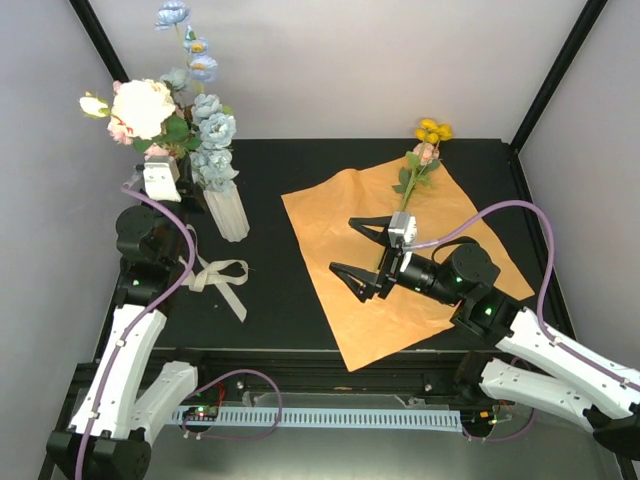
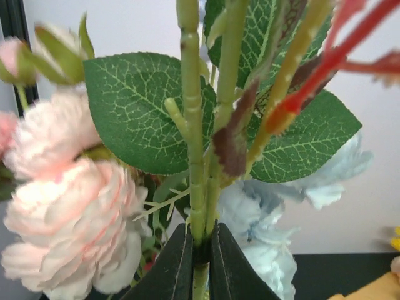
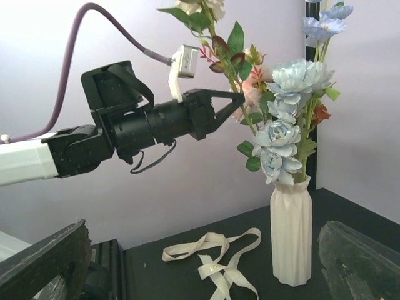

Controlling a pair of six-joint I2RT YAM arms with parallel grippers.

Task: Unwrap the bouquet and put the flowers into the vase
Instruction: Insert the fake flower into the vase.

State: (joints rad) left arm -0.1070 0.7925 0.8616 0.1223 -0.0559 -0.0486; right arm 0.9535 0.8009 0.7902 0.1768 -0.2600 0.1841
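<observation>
Left side: the left gripper [image 2: 200, 253] is clamped on green stems, holding pink and cream flowers [image 1: 142, 108] in the air just beside the vase [image 1: 228, 212], which carries pale-blue blooms [image 1: 212, 135]. In front of the vase, a cream ribbon [image 1: 218, 274] lies on the table. On the right, the right gripper [image 1: 345, 246] hangs with jaws spread wide over the flat orange paper [image 1: 330, 215], with 1 yellow-and-pink stem [image 1: 420, 160] lying toward the paper's far corner, outside those jaws.

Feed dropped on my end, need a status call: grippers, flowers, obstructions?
Left gripper shut on pink-cream stems, raised beside vase. Right gripper open over orange paper. Blue flowers in vase; yellow stem lying on paper. Ribbon loose beside vase.
</observation>
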